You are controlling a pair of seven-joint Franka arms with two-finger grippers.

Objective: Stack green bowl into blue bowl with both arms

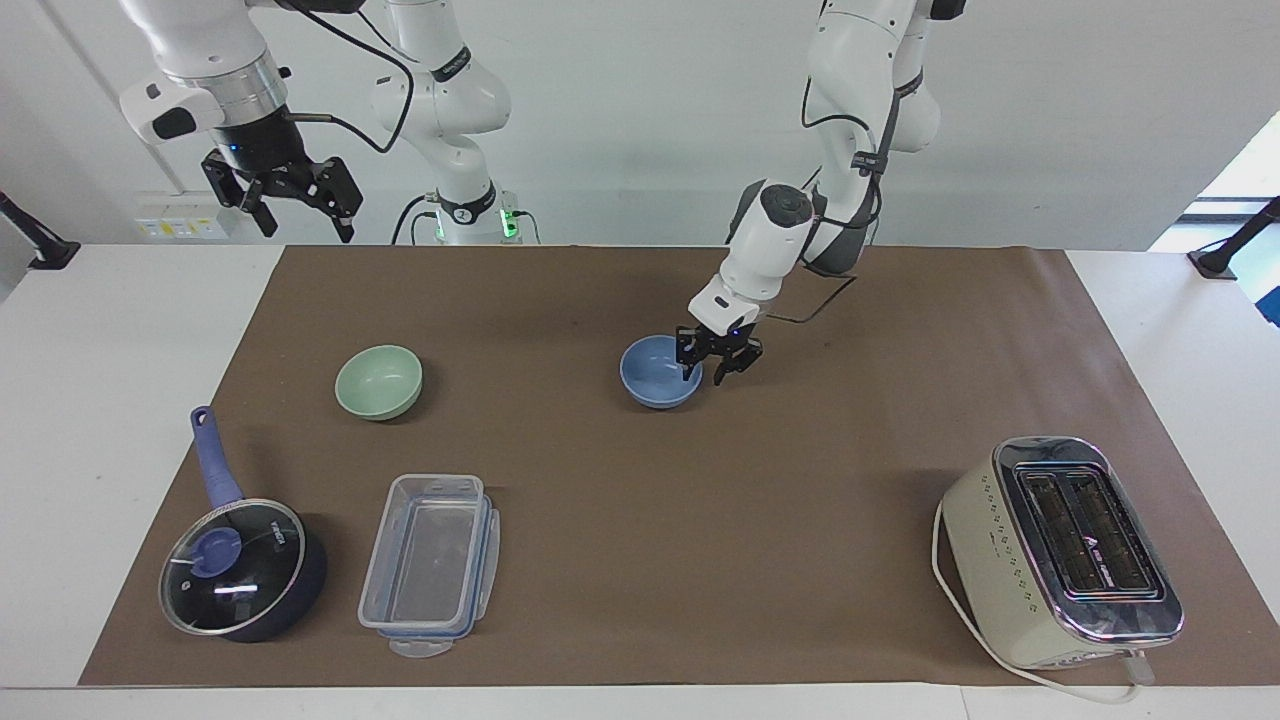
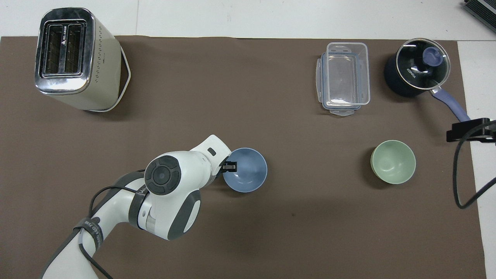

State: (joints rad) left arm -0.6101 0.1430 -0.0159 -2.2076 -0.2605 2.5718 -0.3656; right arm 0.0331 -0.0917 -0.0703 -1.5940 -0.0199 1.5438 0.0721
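Brown mat (image 1: 800, 480) carries 2 empty bowls: blue bowl (image 1: 655, 375) under spread, empty-handed left claw (image 1: 716, 370); green bowl (image 1: 378, 381) apart.

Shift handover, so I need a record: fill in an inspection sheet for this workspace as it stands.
Surface: brown mat on a white table.
Job's things: blue bowl and green bowl upright, apart, unstacked.
Clutter: toaster, lidded saucepan, clear container.
Grippers: left gripper open astride the blue bowl's rim; right gripper open, waiting raised over the table's edge.
Cables: toaster cord on the mat; black arm cables.
Surroundings: white wall, wall sockets.
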